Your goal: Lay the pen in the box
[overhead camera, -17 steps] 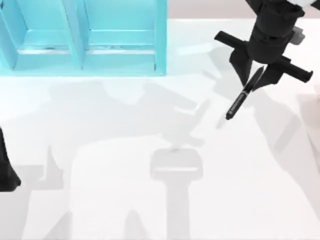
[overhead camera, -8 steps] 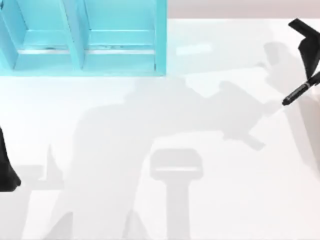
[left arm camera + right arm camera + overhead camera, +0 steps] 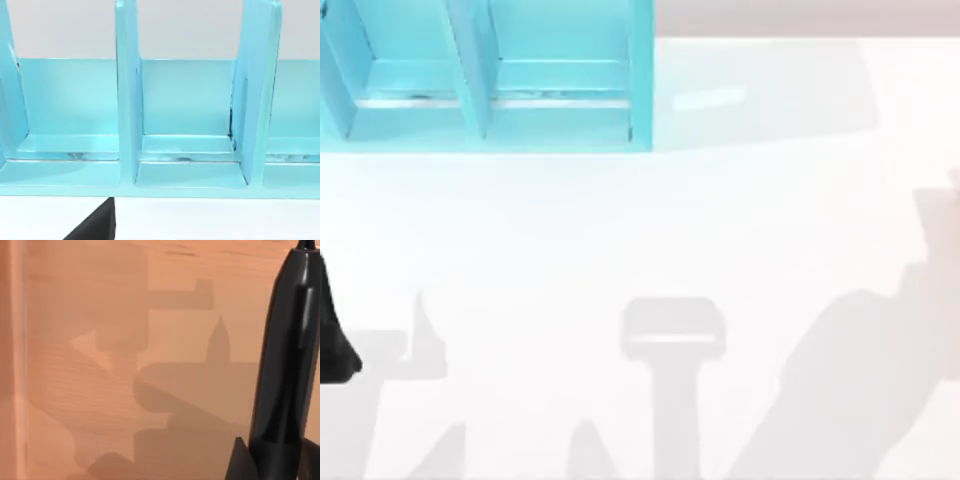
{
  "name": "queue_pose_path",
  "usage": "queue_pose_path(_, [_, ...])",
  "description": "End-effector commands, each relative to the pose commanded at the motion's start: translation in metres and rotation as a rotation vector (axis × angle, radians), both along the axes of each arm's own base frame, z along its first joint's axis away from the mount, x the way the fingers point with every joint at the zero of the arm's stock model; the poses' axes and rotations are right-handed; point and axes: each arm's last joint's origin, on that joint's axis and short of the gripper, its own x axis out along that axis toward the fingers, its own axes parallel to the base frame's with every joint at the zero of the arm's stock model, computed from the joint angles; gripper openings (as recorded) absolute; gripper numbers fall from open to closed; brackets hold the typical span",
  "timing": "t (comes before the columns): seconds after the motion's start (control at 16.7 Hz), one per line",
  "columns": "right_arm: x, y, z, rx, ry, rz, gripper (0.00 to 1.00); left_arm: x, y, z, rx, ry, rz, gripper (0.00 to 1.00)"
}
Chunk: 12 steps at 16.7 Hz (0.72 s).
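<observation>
The pen [image 3: 285, 350] is a slim glossy black barrel with a tapered end. My right gripper [image 3: 275, 457] is shut on its lower part, with dark fingers [image 3: 240, 462] on either side. It hangs above a flat wooden surface [image 3: 100, 390] with a raised wooden wall [image 3: 12, 365] along one side, which looks like the inside of the box. A pale pinkish patch [image 3: 942, 222] at the top view's right edge may be the box's edge. My left gripper [image 3: 332, 335] stays parked at the table's left edge.
A teal shelf unit [image 3: 490, 75] with upright dividers stands at the back left, and the left wrist view faces its compartments [image 3: 187, 110]. Arm shadows lie across the white table [image 3: 640, 230] near its front.
My right gripper has carried the pen further right and out past the top view's right edge. Its shadow has shifted to the table's front right. The left arm has not moved.
</observation>
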Motion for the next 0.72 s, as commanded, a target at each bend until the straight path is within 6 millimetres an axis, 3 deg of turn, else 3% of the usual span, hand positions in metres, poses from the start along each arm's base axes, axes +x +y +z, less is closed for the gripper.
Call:
queue_pose_path(0.12, [-0.024, -0.025, 0.004, 0.002, -0.007, -0.084, 0.0, 0.0, 0.0, 0.0, 0.0, 0.0, 0.0, 1.0])
queue_pose_path(0.24, [-0.037, -0.037, 0.007, 0.002, -0.013, -0.128, 0.0, 0.0, 0.0, 0.0, 0.0, 0.0, 0.0, 1.0])
queue_pose_path(0.72, [-0.037, -0.034, 0.001, 0.007, -0.005, -0.13, 0.0, 0.0, 0.0, 0.0, 0.0, 0.0, 0.0, 1.0])
